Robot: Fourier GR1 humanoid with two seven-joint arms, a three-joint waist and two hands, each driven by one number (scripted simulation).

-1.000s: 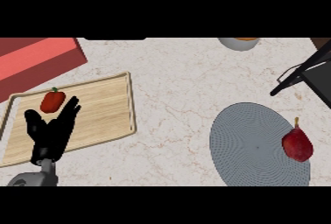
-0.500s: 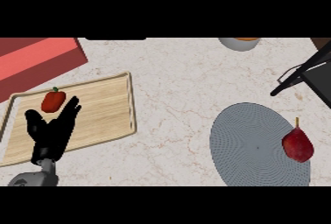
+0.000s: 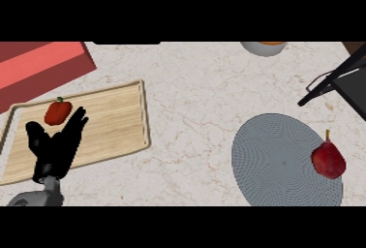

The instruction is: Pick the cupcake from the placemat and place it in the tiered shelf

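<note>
On the right side of a round grey placemat (image 3: 282,162) lies a dark red, pear-like fruit with a thin stem (image 3: 328,159); I see no cupcake. The black frame of the tiered shelf (image 3: 342,82) enters from the right edge, above the placemat. My left hand (image 3: 55,145) rests open at the lower left, fingers up, over a wooden tray (image 3: 114,121). It is far from the placemat. My right hand does not show.
A red bell pepper (image 3: 58,111) lies on the wooden tray just above my left hand's fingertips. A red block (image 3: 39,65) fills the upper left corner. A grey bowl with something orange (image 3: 264,47) sits at the top edge.
</note>
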